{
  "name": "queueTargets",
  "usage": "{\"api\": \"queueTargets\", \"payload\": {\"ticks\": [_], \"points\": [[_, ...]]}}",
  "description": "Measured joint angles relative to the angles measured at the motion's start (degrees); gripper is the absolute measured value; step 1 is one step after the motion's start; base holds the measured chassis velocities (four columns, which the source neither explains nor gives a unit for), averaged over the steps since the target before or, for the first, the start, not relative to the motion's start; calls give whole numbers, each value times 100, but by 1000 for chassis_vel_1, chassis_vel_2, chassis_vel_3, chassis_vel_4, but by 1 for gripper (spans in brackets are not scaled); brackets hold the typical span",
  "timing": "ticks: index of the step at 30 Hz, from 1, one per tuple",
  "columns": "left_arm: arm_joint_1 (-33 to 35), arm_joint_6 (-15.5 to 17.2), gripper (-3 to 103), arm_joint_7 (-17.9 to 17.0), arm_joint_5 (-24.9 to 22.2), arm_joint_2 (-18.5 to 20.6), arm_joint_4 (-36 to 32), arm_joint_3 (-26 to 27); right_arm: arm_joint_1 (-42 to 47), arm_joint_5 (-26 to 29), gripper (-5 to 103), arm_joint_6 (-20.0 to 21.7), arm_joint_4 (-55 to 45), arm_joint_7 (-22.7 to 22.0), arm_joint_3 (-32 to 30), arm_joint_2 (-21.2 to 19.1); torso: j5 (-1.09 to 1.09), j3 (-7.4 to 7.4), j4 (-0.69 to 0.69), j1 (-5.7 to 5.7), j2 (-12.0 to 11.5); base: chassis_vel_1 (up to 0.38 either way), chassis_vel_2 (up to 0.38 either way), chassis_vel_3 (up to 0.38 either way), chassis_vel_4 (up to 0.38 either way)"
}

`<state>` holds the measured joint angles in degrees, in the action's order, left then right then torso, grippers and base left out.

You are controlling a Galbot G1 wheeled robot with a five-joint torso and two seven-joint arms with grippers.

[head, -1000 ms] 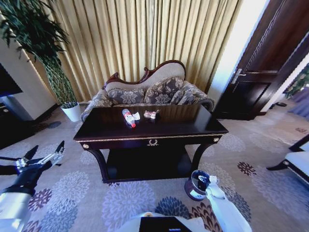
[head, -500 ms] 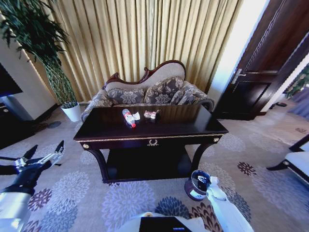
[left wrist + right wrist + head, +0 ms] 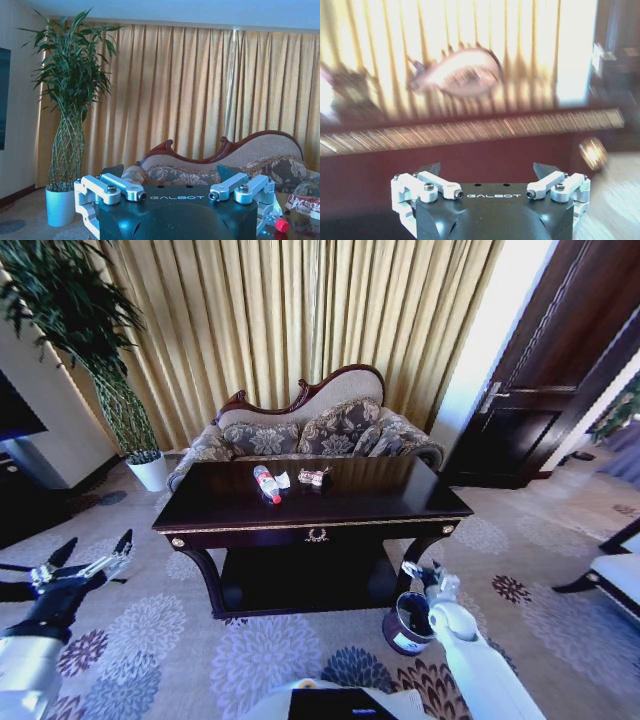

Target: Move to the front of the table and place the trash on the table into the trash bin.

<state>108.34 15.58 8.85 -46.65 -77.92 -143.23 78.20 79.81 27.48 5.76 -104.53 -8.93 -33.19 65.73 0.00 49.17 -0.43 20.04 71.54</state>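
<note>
The right gripper (image 3: 422, 574) hangs with jaws spread and empty, just above the trash bin (image 3: 408, 622) by the desk's front right leg. The left gripper (image 3: 82, 562) waits, jaws also spread, well off the desk's (image 3: 400, 502) left end. The bottle (image 3: 266, 484) lies on the desktop with the tissues (image 3: 283, 480) and wrapper (image 3: 314, 477), its long axis running front to back, nearer the left arm.

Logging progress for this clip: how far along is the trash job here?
Done: the robot faces the table. In hand: nothing; the right end effector is open above the bin, the left end effector open and raised beside the table. Left: bottle, tissue and wrapper all lie on the table.
</note>
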Motion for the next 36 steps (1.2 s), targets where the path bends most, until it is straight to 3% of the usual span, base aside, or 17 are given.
{"api": "queueTargets", "payload": {"ticks": [5, 13, 36], "points": [[1, -3, 100, -3, -45, 50, 0, 52, 685, -389, 100, 102, -1600, -11, 54, -36, 0, -1, -2, -1, 1, 0, 0, 0, 0], [13, -6, 100, -6, -53, 43, 0, 47, 1218, -491, 100, 455, -2696, -204, 139, -8, -1, -1, -1, 0, 0, 0, 0, 0, 0], [-32, 3, 100, -5, -34, 76, 0, 17, 1157, -316, 100, 652, -2968, -183, 285, 28, 0, 0, 0, -2, 1, -56, 59, 53, -58]]}}
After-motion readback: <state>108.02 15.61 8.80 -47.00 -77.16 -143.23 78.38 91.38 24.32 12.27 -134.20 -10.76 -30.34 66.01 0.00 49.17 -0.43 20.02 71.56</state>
